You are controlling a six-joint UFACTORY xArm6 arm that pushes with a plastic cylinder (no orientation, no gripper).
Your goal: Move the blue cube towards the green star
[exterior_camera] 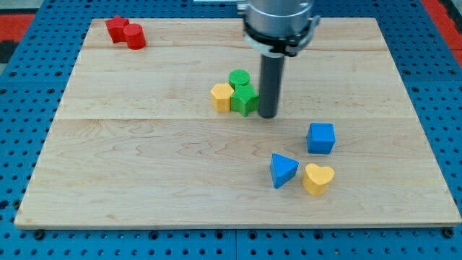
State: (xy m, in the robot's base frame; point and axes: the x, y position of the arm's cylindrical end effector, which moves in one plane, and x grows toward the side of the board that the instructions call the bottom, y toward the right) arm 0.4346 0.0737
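The rod comes straight down near the middle of the wooden board [144, 166], and its tip [268, 115] sits just to the view's right of the green star [245, 100] — close enough that contact cannot be ruled out. There is no pincer here to open or clench, only the bare rod, holding nothing. Packed against the star are a green cylinder [240, 78] just above it and a yellow block [221, 96], hexagon-like, on its left. The blue cube [321, 138] stands apart, lower and to the right of the tip, with bare wood between it and the star. Below the cube, a blue triangle [283, 170] and a yellow heart [318, 178] lie side by side, close to the board's bottom edge. Far off in the top-left corner, two red blocks [125, 32] huddle together near the rim — their shapes are hard to read. The board's left half lies mostly open.
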